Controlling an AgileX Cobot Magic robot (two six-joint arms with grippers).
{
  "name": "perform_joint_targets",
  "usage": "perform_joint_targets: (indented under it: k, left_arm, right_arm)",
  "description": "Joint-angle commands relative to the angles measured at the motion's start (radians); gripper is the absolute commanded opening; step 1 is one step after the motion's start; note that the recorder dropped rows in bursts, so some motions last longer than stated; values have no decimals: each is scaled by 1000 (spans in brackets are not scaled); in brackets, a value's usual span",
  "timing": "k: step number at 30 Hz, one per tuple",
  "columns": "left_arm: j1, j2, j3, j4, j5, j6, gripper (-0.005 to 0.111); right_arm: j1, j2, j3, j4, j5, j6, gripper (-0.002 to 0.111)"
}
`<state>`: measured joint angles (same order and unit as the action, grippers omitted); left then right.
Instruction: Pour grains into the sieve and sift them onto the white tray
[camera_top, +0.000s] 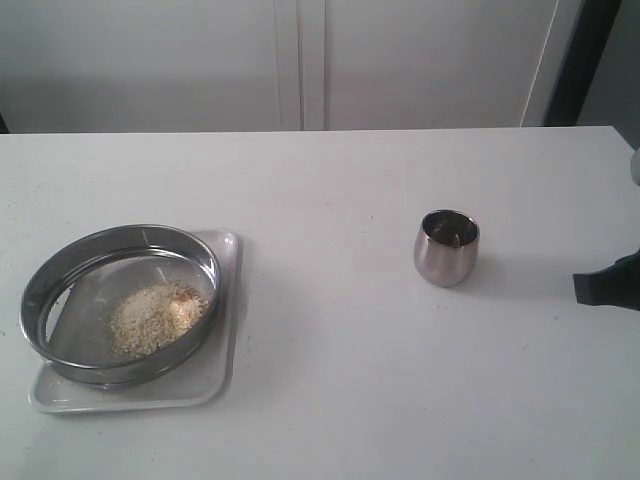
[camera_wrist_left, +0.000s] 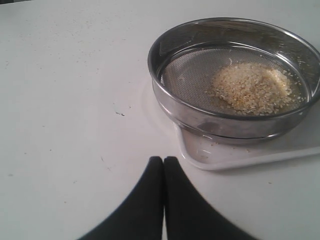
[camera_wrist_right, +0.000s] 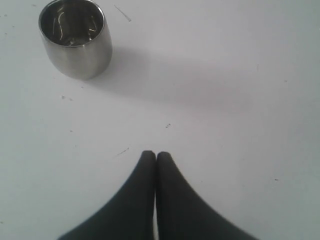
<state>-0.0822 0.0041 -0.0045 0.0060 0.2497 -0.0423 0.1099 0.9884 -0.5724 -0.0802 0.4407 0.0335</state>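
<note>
Steel-rimmed and grey-meshed, the wide round sieve (camera_wrist_left: 200, 117) sits on the flat white plastic tray (camera_top: 225, 330), golden-beige grains (camera_top: 158, 317) heaped inside; we judge pouring done, sifting yet to do. We see the black left tool (camera_wrist_left: 163, 165) and right tool (camera_wrist_right: 155, 157) both pinched together, holding nothing

Grains (camera_top: 158, 317) in sieve (camera_top: 120, 303) on white tray (camera_top: 222, 352), left; cup (camera_top: 446, 247) well apart, right.

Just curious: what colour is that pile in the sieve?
Grains: pale beige with golden flecks; clearest in the left wrist view.
</note>
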Motion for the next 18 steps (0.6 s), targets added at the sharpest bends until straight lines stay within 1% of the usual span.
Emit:
perform_joint_targets:
  k: [1,3,6,8,10,14,16,18]
  left_arm:
    - [2,-4,5,-42,-92,-40,0]
    - [0,-4,5,-91,-138,-89,0]
    - [0,-4,5,-98,-205,-102,0]
    - [0,-4,5,-110,-288,-116,0]
    - [0,-4,5,-115,-372,-175,0]
    - [0,-4,5,-108,-555,-176,0]
    - [0,-4,5,-108,-571,-176,0]
    - [0,-4,-13,-110,-529,-202,0]
  right_arm:
    - [2,-8,5,-4,-1,-4,0]
    - [2,-8,5,-4,-1,-4,0]
    - [2,-8,5,-4,-1,-4,0]
    - [2,-8,5,-4,-1,-4,0]
    - [2,-8,5,-4,-1,-4,0]
    - [2,-8,5,-4,-3,-4,0]
    - [2,-8,5,-4,-3,-4,0]
    - [2,-8,5,-4,-3,-4,0]
